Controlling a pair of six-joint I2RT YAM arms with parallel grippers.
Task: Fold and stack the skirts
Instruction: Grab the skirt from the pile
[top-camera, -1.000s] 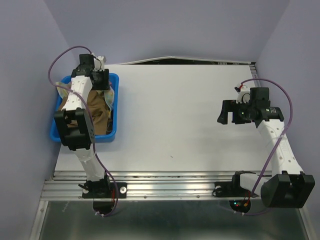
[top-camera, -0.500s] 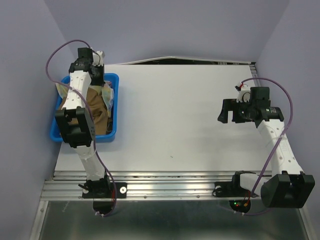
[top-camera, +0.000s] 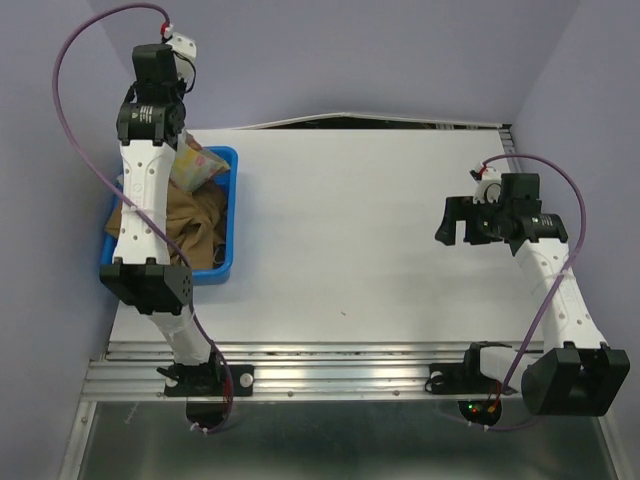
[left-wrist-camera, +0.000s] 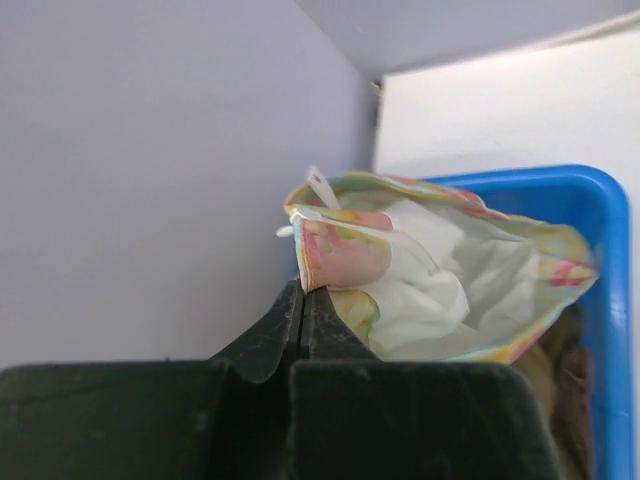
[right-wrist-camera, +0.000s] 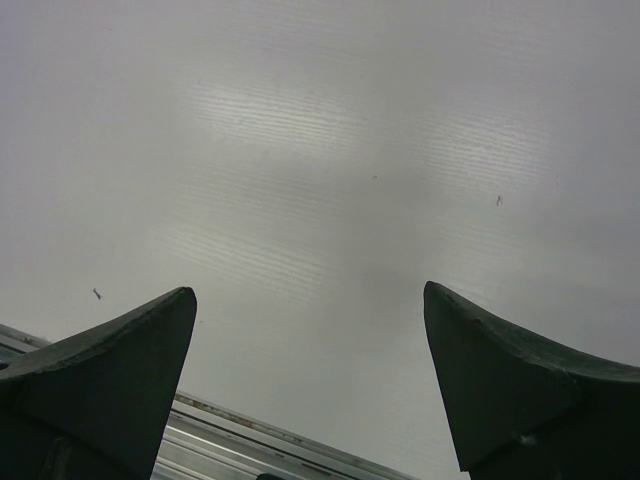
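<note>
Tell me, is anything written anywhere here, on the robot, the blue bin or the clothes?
No readable text in any view.
The white tag on the floral skirt shows no writing; the blue bin, table, left arm and right arm bear no legible marks.

Lilac walls (top-camera: 350, 50), white table (top-camera: 350, 250).

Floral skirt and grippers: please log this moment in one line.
left gripper: shut on floral skirt | floral skirt: hanging over blue bin | brown skirt: in bin | right gripper: open, empty, over table
</note>
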